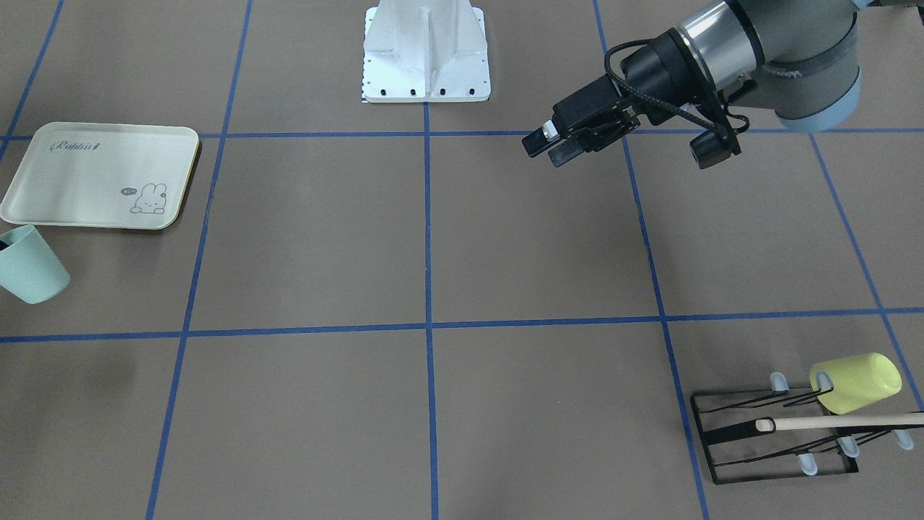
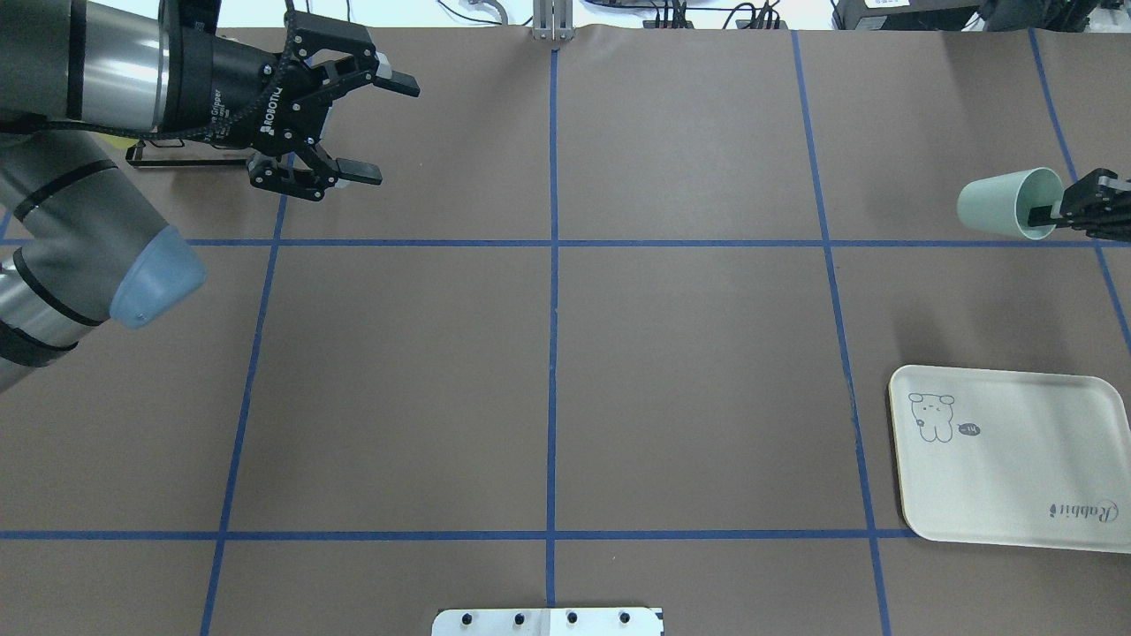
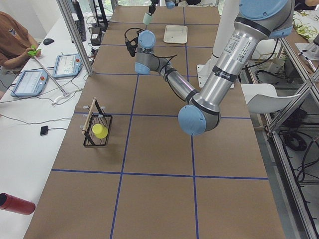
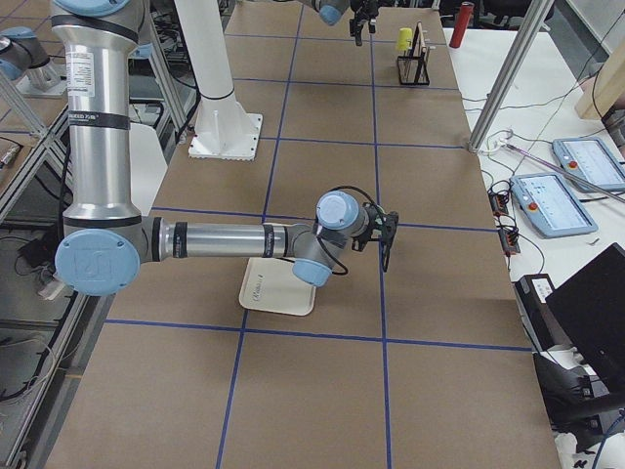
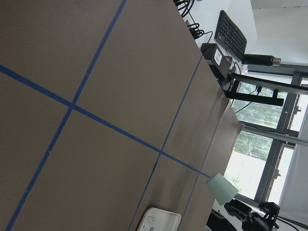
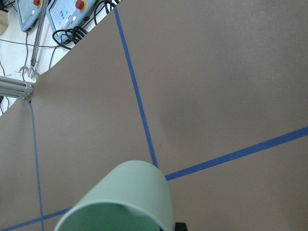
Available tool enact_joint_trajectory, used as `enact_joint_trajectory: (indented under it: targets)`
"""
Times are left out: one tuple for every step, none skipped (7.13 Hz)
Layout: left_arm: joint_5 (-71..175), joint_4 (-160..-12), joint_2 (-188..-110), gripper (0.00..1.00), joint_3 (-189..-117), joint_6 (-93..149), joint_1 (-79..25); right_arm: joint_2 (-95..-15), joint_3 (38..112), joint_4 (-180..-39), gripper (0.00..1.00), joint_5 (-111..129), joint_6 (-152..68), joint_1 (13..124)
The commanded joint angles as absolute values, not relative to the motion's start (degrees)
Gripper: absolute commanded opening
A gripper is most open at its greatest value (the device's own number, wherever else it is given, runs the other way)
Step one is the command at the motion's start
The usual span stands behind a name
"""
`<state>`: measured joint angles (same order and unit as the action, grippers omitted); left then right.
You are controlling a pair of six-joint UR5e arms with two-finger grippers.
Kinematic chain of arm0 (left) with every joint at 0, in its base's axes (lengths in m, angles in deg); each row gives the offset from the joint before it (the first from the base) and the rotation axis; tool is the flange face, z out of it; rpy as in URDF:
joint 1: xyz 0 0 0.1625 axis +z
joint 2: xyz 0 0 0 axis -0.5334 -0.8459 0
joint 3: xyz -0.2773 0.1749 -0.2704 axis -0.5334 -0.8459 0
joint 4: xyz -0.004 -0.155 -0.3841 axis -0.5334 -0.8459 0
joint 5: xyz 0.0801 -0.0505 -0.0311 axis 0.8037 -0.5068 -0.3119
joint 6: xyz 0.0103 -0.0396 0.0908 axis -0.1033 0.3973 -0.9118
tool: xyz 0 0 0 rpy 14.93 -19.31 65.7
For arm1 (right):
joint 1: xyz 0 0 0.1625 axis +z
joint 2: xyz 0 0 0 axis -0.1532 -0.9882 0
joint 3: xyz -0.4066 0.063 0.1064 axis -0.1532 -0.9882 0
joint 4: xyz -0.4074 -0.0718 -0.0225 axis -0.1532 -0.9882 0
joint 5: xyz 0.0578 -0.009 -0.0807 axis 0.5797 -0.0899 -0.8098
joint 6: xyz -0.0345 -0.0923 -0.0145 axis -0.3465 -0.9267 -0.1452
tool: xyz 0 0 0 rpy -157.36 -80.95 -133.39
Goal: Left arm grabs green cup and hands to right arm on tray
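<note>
The pale mint-green cup is held on its side in the air, with its mouth towards my right gripper. That gripper is shut on the cup's rim, one finger inside the mouth. The cup also shows in the front view and fills the bottom of the right wrist view. The cream tray with the rabbit drawing lies flat and bare, on the robot's side of the cup. My left gripper is open and empty, high at the far left of the table.
A black wire rack with a wooden dowel stands near the table's far left corner, with a yellow-green cup on one of its pegs. The white robot base is at the near middle edge. Blue tape lines grid the brown table.
</note>
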<state>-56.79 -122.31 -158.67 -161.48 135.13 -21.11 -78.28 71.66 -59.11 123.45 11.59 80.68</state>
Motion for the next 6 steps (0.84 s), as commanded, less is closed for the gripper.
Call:
enact_joint_trajectory:
  targets:
    - [-56.7, -121.1, -158.5, 1.00, -161.5, 133.4, -21.2, -80.5, 75.9, -72.4, 0.00, 123.1, -5.3, 80.0]
    - [-56.7, -120.9, -158.2, 1.00, -161.4, 133.1, -21.2, -80.8, 81.9, -85.3, 0.00, 121.0, -14.3, 79.7]
    - [-56.8, -120.9, -157.2, 1.00, -161.5, 132.3, -21.6, -82.2, 88.1, -97.5, 0.00, 120.5, -21.6, 78.9]
    - [-56.9, -120.9, -156.5, 1.00, -161.6, 130.9, -21.6, -85.4, 92.5, -101.9, 0.00, 120.5, -24.0, 77.7]
    - [-56.8, -120.9, -156.5, 1.00, -161.6, 130.9, -21.6, -88.7, 94.9, -102.0, 0.00, 119.8, -23.9, 75.4]
    - [-56.7, -120.9, -156.3, 1.00, -161.6, 130.9, -21.6, -91.2, 96.6, -102.1, 0.00, 116.6, -23.9, 73.1]
